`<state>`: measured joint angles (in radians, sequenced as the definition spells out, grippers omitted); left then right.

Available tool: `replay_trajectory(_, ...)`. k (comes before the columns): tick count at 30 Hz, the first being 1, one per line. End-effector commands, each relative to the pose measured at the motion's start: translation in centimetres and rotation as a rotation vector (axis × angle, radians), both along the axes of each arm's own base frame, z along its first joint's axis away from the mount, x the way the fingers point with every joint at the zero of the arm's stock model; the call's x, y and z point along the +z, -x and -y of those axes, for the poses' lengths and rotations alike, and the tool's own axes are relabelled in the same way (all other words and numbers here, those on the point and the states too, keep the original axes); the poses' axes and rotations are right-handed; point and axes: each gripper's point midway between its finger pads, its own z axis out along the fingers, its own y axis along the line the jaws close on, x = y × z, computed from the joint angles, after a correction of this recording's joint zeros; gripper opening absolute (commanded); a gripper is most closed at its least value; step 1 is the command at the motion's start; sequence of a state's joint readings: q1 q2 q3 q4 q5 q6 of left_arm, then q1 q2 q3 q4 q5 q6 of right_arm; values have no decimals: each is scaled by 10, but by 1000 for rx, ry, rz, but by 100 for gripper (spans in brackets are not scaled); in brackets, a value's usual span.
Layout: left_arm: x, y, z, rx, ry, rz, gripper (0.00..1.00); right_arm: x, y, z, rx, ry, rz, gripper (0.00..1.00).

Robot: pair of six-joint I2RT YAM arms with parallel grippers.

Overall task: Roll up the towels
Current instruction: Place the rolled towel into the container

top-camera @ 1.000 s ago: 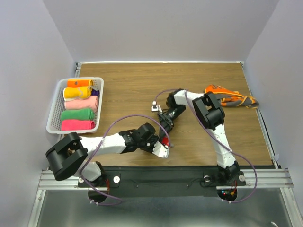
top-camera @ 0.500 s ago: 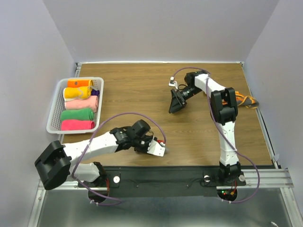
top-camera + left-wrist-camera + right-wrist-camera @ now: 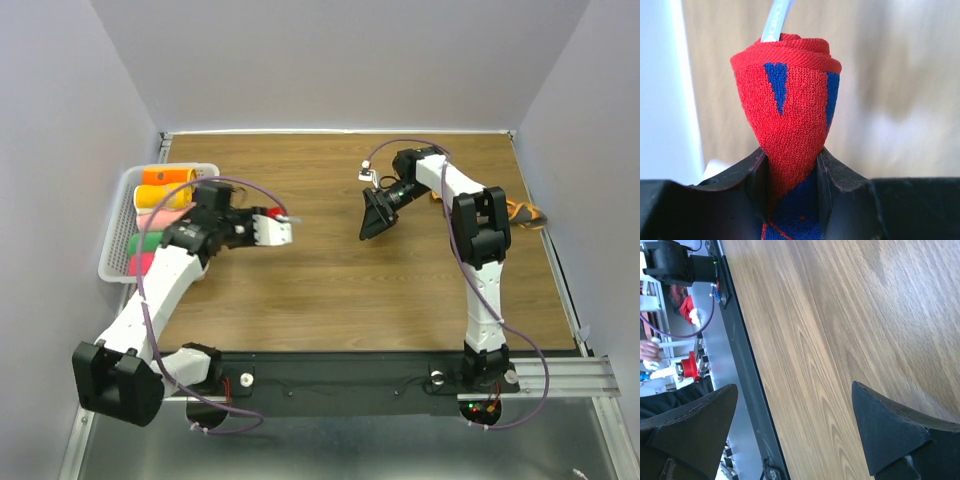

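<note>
— Wood-grain worktop, white slatted plastic basket at its left edge. Where's the roll?
— The rolled red towel with blue patches is pinched in the left end effector, which is half closed around it, just beside the basket. I'd lower it level into the basket before letting go, or it may unwind. The right end effector gapes wide, empty.

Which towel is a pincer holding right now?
The rolled red towel with blue patterns, clamped in the left pincer. The other rolls lie in the white basket.
</note>
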<state>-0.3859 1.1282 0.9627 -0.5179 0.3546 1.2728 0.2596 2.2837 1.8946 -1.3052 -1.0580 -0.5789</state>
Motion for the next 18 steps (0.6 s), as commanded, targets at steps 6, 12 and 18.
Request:
replay_trajectory(6, 56, -54, -119, 26, -133, 160, 0, 8, 0, 3, -10, -3, 27, 100)
replay_trajectory(12, 68, -86, -203, 50, -280, 247, 0, 2, 1, 3, -26, 0, 7, 100)
replay_trajectory(18, 42, -106, -256, 61, -329, 225, 0, -8, -2, 6, -33, 36, -2, 100)
